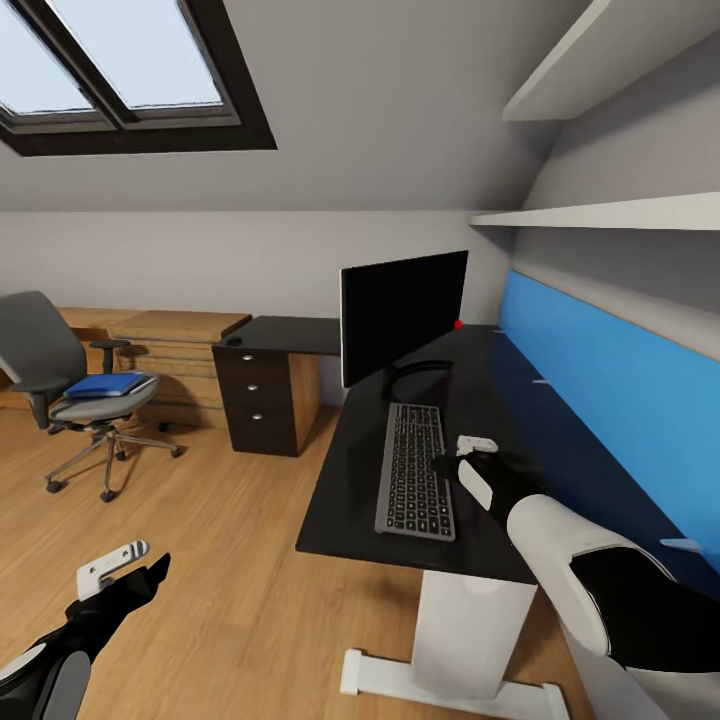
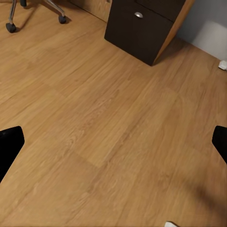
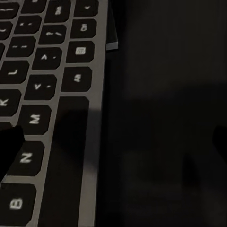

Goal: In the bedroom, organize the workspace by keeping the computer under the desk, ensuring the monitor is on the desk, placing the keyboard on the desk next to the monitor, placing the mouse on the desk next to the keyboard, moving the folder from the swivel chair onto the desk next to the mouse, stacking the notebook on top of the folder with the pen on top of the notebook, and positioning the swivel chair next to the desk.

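Fingers (image 3: pixel 9 151) of the right gripper (image 1: pixel 472 462) spread wide beside the keyboard (image 1: pixel 415 470) (keys blurred, edges cropped).

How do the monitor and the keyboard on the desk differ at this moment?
The monitor stands upright on a stand; the keyboard lies flat. The monitor's face is plain black; the keyboard shows black keys in a silver-grey frame. The monitor sits farther back, the keyboard nearer the front edge. Both rest on the black desk.

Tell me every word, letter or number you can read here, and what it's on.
"B", "N", "M", "K", "L": single letters on black keys of the keyboard, right wrist view.
Other key legends there: too blurred to read.
Keyboard in the head view: legends too small.
Monitor: screen black, no text.
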{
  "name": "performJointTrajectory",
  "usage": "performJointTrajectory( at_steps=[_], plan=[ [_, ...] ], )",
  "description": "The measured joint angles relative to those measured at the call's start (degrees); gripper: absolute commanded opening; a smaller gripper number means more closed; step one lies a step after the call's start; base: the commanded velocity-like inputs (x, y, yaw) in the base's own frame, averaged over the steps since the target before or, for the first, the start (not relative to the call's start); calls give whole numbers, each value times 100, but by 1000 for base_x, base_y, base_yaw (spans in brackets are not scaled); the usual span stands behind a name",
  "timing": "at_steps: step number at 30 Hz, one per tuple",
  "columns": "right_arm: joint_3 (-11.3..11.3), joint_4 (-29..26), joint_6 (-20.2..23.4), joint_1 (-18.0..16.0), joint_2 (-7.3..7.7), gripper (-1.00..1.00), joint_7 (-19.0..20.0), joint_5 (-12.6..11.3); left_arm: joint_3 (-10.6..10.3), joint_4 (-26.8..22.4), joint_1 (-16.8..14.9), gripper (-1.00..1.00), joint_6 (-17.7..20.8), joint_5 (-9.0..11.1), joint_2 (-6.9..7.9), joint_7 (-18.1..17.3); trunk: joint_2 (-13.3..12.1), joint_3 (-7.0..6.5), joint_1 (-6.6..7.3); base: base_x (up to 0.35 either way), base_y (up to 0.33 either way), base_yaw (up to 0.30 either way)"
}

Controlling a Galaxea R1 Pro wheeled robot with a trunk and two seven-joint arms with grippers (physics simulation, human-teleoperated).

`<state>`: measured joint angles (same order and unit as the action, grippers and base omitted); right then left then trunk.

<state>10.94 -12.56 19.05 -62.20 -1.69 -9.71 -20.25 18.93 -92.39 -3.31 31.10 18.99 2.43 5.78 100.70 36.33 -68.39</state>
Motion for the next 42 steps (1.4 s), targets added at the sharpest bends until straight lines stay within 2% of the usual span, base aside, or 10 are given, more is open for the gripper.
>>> performJointTrajectory(
  at_steps=[7,19,42],
  plan=[
    [0,-1,0,0,0,100,-3,0,0,0,0,100,0,0,-2,0,0,0,1,64,0,0],
    [0,1,0,0,0,100,-1,0,-6,30,0,100,0,-8,-5,0,0,0,1,234,0,0],
    [-1,18,-1,0,7,100,-16,9,-39,28,0,100,4,0,-7,-15,0,0,0,70,0,0]
  ],
)
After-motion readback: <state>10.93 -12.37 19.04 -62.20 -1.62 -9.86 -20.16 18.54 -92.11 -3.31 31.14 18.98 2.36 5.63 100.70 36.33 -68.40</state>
